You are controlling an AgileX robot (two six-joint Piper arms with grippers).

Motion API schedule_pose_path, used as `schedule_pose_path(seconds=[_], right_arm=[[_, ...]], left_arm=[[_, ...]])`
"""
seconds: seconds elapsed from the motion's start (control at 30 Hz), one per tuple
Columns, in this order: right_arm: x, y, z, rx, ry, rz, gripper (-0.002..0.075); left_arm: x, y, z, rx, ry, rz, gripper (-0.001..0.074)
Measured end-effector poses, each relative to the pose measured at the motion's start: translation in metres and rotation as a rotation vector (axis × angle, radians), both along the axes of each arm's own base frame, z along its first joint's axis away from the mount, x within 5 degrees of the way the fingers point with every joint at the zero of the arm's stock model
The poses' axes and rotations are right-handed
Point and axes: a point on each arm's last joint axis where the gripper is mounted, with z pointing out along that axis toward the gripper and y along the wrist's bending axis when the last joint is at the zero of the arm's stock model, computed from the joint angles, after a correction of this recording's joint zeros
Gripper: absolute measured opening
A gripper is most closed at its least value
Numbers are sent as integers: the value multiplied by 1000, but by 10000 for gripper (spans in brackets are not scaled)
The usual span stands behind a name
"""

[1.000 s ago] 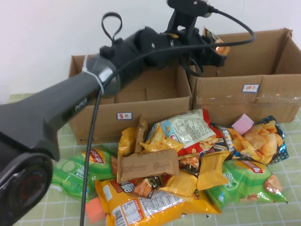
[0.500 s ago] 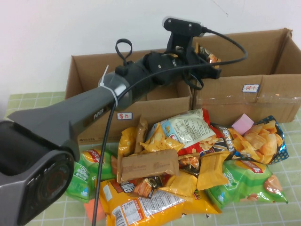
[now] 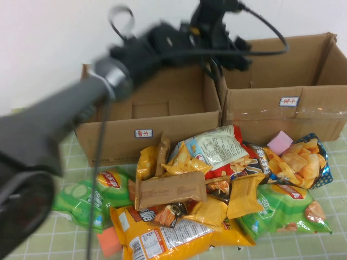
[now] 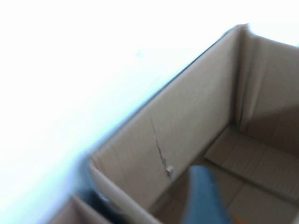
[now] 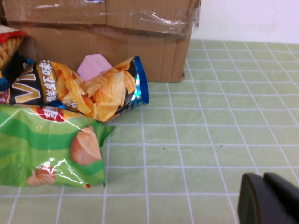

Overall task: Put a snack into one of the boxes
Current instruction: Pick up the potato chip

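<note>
Hovering over boxes (image 3: 179, 122) against white wall (image 3: 49, 32), left end effector (image 3: 241, 57), grip unclear; right end effector (image 5: 268, 200) clenched above green-checked cloth (image 5: 224, 116).

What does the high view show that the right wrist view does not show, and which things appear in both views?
Only the high view: the left gripper above the boxes, the lower box, the cucumber Lay's bag. Only the right wrist view: the right gripper, well above the green tablecloth. Both: the taped box and the other green bag.

The green chip bag (image 3: 89, 195) lying before the lower cardboard box (image 3: 149, 116) carries a Lay's logo. The box's white label (image 3: 143, 133) bears illegible red writing; the taller box's label (image 3: 289, 101), red too.
</note>
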Motion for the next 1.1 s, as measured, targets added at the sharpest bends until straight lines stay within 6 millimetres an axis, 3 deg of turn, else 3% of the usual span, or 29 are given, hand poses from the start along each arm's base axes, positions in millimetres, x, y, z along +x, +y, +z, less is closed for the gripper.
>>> schedule_pose_path(seconds=[0.2, 0.37, 0.53, 0.67, 0.83, 1.0, 1.1], right_arm=[[0, 0, 0, 0, 0, 0, -2], [0, 0, 0, 0, 0, 0, -2], [0, 0, 0, 0, 0, 0, -2], [0, 0, 0, 0, 0, 0, -2], [0, 0, 0, 0, 0, 0, -2], [0, 0, 0, 0, 0, 0, -2], [0, 0, 0, 0, 0, 0, -2]], left_arm=[[-37, 41, 68, 269, -64, -119, 82], [-60, 71, 79, 463, 83, -136, 11], [-68, 96, 60, 689, 298, -47, 2], [-77, 117, 31, 817, 460, 42, 0], [-116, 142, -5, 781, 575, 70, 0], [-162, 165, -28, 753, 644, 100, 0], [-178, 174, -40, 768, 689, 110, 0]])
